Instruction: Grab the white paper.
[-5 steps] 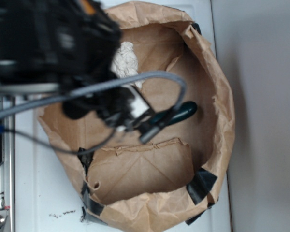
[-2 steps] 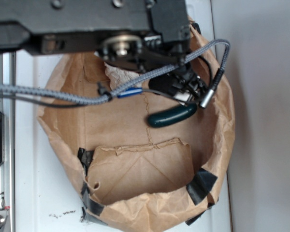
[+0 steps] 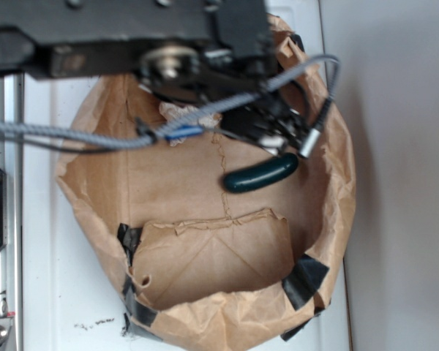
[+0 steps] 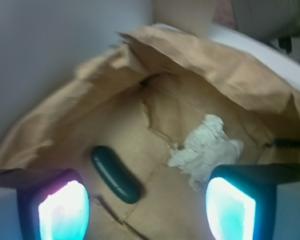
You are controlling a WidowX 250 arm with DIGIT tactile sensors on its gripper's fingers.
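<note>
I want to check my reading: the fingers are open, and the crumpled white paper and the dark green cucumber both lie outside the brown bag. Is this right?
Not quite. The wrist view shows the white paper and the dark green cucumber lying inside the brown bag, on its floor, not outside it. The rest holds: the gripper has its fingers open, with nothing between them.

Arm extended across frame top, gripper spread.

The black arm (image 3: pixel 124 33) spans the upper exterior view, wrist at right, grey cable (image 3: pixel 73 135) trailing leftward. In the wrist view the gripper (image 4: pixel 147 205) has jaws wide apart, both glowing fingertips (image 4: pixel 64 210) low in frame, holding nothing.
</note>
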